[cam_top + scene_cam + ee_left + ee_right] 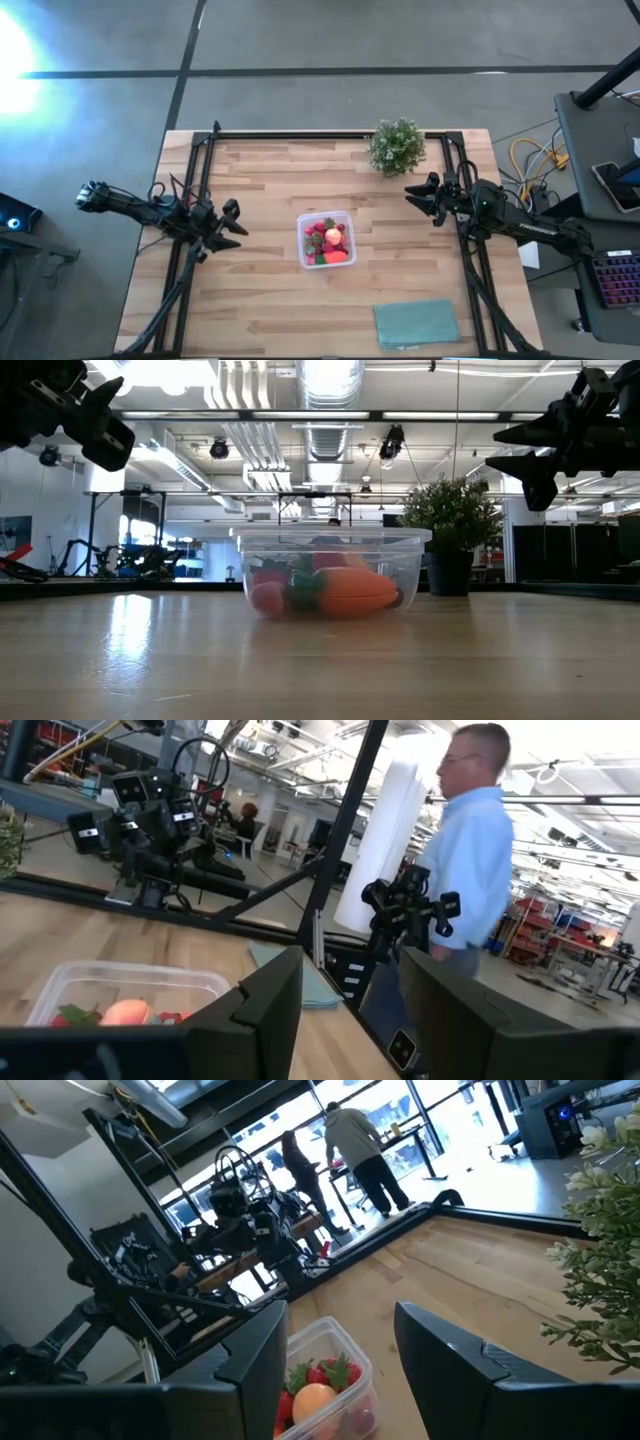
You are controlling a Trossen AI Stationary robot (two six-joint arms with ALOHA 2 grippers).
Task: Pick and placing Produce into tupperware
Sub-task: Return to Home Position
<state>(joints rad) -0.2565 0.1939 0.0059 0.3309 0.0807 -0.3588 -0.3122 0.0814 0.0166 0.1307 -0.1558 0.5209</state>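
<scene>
The clear square tupperware (326, 239) stands on the wooden table's middle. Inside it lie the produce: red strawberries (318, 236), a pink-orange peach ball (332, 236) and an orange-red piece with a green end (345, 592). It also shows in the left wrist view (125, 990) and the right wrist view (325, 1380). My left gripper (234, 222) is open and empty, above the table to the left of the tupperware. My right gripper (420, 196) is open and empty, above the table to the far right of it.
A bushy green potted plant (397, 146) stands at the table's far edge, close to my right gripper. A flat teal-green cloth (416, 324) lies at the near right. A person (470, 860) stands beyond the table in the left wrist view.
</scene>
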